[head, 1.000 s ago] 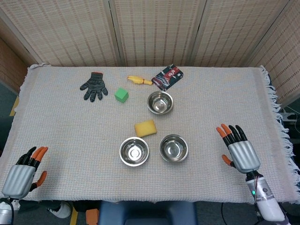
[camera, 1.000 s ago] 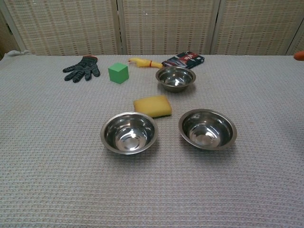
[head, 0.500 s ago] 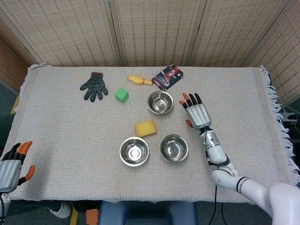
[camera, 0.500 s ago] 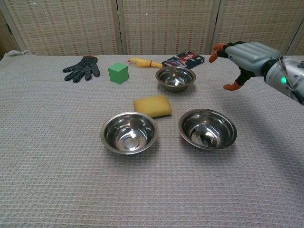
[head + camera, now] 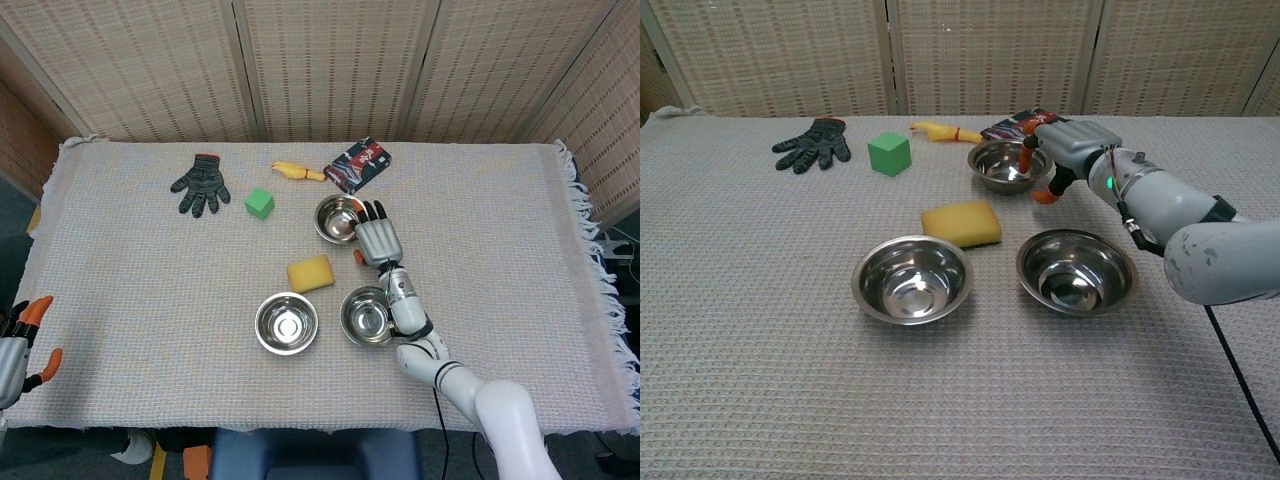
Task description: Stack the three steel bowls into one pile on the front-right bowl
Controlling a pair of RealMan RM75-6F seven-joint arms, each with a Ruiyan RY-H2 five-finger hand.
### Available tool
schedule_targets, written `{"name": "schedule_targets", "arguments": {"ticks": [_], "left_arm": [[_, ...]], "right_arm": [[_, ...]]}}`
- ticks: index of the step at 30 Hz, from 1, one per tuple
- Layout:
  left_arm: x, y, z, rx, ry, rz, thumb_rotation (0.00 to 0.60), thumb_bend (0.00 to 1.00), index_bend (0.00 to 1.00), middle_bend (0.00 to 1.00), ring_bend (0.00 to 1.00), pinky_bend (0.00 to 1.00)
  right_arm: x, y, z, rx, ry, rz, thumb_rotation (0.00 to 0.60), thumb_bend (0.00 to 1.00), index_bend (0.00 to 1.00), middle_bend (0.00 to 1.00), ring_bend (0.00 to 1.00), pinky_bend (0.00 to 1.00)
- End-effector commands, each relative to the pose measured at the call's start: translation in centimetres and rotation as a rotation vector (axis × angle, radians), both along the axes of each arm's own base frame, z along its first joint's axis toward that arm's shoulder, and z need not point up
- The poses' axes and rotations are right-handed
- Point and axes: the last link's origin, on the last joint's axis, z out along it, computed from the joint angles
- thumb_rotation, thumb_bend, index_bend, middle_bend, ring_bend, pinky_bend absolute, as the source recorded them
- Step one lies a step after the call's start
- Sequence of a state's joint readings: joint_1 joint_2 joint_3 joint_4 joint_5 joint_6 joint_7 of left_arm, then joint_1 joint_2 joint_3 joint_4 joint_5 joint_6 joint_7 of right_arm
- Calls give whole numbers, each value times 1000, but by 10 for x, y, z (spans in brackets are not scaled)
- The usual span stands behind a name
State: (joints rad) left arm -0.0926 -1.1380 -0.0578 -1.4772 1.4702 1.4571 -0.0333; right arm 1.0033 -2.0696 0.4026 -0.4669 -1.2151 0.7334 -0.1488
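1. Far left in my head view, my left hand (image 5: 14,350) sits at the desk's (image 5: 130,290) front-left edge, mostly cut off by the frame. Its orange-tipped fingers look spread and I see nothing in it.
2. A dark knit glove (image 5: 200,184) lies flat toward the back left, well apart from the bowls.
3. A green cube (image 5: 259,203) stands just right of the glove.
4. A yellow rubber chicken toy (image 5: 297,171) lies near the back edge, beside a dark red packet (image 5: 357,164).
5. The yellow sponge (image 5: 310,272) rests between the front-left bowl and the rear bowl, close to the front-left bowl's rim.
6. The front-left bowl (image 5: 286,322) sits upright on the desk, with nothing in it.
7. The rear bowl (image 5: 337,219) sits upright behind the sponge, in front of the packet.
8. The front-right bowl (image 5: 365,316) sits upright just beside the front-left bowl, not touching it. My forearm passes over its right rim in the head view.
9. My right hand (image 5: 378,238) is at the rear bowl's right rim. In the chest view the fingers (image 5: 1026,152) reach over the rim and the thumb hangs outside it. It has not yet closed on the bowl.
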Motion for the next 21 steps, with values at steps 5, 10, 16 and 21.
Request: {"name": "schedule_targets", "arguments": {"ticks": [5, 10, 16, 21], "left_arm": [[-1, -2, 5, 15, -4, -6, 600, 415, 13, 83, 60, 233], [-2, -1, 5, 22, 0, -2, 600, 416, 10, 83, 61, 233], [-2, 0, 5, 29, 9, 2, 600, 416, 8, 83, 61, 233], [-1, -1, 6, 39, 15, -2, 600, 416, 8, 83, 61, 233]], "right_arm": [[19, -2, -20, 15, -25, -14, 600, 334, 528, 43, 0, 0], [17, -2, -23, 13, -10, -18, 600, 369, 568, 59, 0, 0], [15, -3, -20, 4, -6, -13, 600, 377, 585, 61, 0, 0], [15, 3, 0, -87, -47, 113, 600, 377, 591, 62, 0, 0]]}}
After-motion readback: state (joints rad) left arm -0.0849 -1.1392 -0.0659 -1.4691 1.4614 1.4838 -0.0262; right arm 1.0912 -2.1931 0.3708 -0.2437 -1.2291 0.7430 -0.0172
